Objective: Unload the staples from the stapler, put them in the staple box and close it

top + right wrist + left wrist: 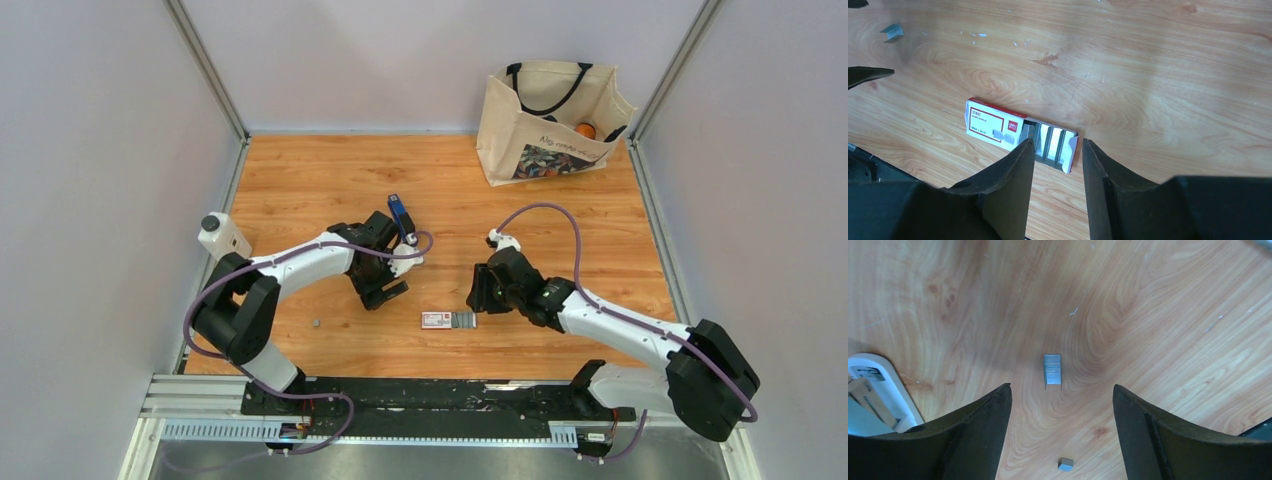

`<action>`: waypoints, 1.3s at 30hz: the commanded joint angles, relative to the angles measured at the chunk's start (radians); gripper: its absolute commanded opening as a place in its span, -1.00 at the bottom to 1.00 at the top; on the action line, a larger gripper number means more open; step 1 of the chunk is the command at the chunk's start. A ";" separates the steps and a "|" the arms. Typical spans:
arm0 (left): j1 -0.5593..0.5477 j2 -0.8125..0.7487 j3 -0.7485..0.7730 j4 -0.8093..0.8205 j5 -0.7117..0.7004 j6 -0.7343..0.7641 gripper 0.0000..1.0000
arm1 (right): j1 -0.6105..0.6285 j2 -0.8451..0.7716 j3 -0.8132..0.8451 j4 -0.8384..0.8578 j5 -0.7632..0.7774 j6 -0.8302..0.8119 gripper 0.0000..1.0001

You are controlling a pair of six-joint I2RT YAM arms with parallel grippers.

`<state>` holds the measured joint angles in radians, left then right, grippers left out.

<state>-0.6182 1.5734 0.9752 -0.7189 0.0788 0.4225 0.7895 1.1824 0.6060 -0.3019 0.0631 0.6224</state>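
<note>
Top external: left gripper (384,292) hangs low over the table (300,180), with its fingers aimed toward the near edge. Jaws spread wide, released, nothing in them. Stapler (401,218) sits just behind this gripper, close beside its wrist, blue end farthest from the tool. Cannot tell whether it touches the wrist.

Left wrist: one short strip of staples (1052,371) lies flat on the wood straight ahead of the tool. It is centred in the gap between the two fingers (983,425) and touches neither. A small grey bit (1065,464) lies closer in, under the same gap and apart from the strip.

Right wrist: right gripper (1058,144) hovers just over the carton (993,122). Jaws stand partly apart and grasp nothing. The carton is red and white and lies flat. Its tray (1070,150) is slid out toward the tool, and the tray's open end shows through the gap with grey strips inside. One fingertip overlaps the tray's edge in this view; cannot tell whether it touches. The loose strip appears far ahead of this gripper, beyond the carton, near a black fingertip of the other tool.

Top external: bag (545,125) stands well beyond the right gripper in the far corner, something orange inside.
</note>
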 commanded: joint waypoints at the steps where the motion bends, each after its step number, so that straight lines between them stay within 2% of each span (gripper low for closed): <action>1: 0.006 0.030 0.002 0.010 -0.057 0.025 0.61 | -0.001 -0.033 0.017 0.004 0.029 -0.015 -0.14; 15: 0.008 0.111 0.016 0.032 0.007 0.033 0.06 | -0.003 -0.046 0.006 0.010 0.027 -0.009 -0.31; 22: 0.008 0.112 0.029 0.024 0.042 0.029 -0.32 | -0.003 -0.052 0.006 0.009 0.029 -0.009 -0.36; 30: 0.008 0.100 0.042 0.006 0.088 0.019 -0.64 | -0.003 -0.050 0.014 0.004 0.030 -0.015 -0.40; 35: 0.009 0.068 0.101 -0.040 0.171 -0.011 -0.80 | -0.003 -0.064 0.037 -0.009 0.037 -0.023 -0.41; 37: 0.015 0.039 0.152 -0.072 0.237 -0.046 -0.92 | -0.003 -0.082 0.054 -0.014 0.038 -0.030 -0.40; 39: 0.031 0.008 0.221 -0.103 0.330 -0.091 -0.94 | -0.003 -0.112 0.075 -0.009 0.030 -0.036 -0.36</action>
<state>-0.6071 1.6676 1.0637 -0.7685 0.2295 0.4088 0.7895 1.1389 0.6125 -0.3172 0.0780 0.6125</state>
